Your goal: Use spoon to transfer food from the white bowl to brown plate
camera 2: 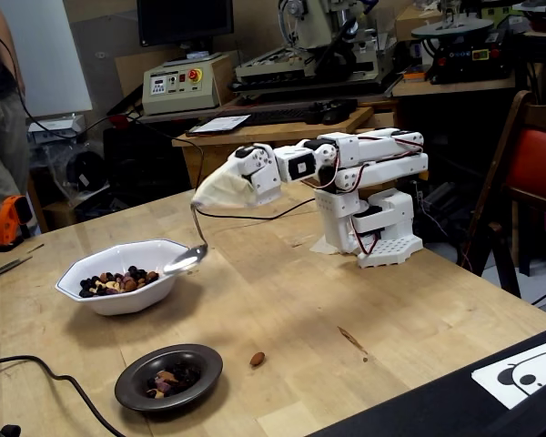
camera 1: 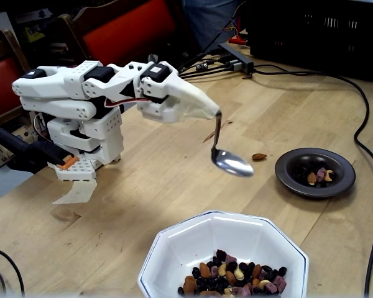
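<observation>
One spoon (camera 1: 231, 162) hangs from the gripper (camera 1: 215, 112), whose cloth-wrapped tip hides the fingers, so I cannot tell their spread. Its scoop hovers empty above the table (camera 1: 149, 180). One white bowl (camera 2: 118, 276) holds most food (camera 1: 233, 280); one brown plate (camera 1: 315, 172) holds several pieces. One almond (camera 1: 258, 156) lies loose beside the plate.

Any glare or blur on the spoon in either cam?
In a fixed view the spoon is sharp, its bowl bright with a soft reflection. In the other fixed view the spoon blows out to a white glare spot beside the white bowl; the background there is soft but readable.
</observation>
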Action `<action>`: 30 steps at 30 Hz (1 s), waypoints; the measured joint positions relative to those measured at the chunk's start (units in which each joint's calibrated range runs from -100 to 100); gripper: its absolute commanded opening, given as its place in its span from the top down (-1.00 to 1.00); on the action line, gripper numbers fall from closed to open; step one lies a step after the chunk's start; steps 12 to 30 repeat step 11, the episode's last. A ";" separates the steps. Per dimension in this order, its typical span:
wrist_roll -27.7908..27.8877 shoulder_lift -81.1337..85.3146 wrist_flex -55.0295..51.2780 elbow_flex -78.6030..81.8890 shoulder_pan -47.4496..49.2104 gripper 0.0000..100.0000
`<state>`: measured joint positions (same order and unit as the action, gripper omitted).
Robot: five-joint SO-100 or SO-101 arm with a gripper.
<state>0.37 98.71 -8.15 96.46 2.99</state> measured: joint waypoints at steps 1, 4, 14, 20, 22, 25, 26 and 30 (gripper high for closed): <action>-0.05 -0.09 0.00 0.59 0.07 0.94; -0.05 0.09 0.00 1.18 0.07 0.94; 0.00 0.00 0.00 1.85 0.07 0.94; 0.00 0.00 0.00 1.85 0.07 0.94; 0.00 0.00 0.00 1.85 0.07 0.94; 0.00 0.00 0.00 1.85 0.07 0.94; 0.00 0.00 0.00 1.85 0.07 0.94; 0.00 0.00 0.00 1.85 0.07 0.94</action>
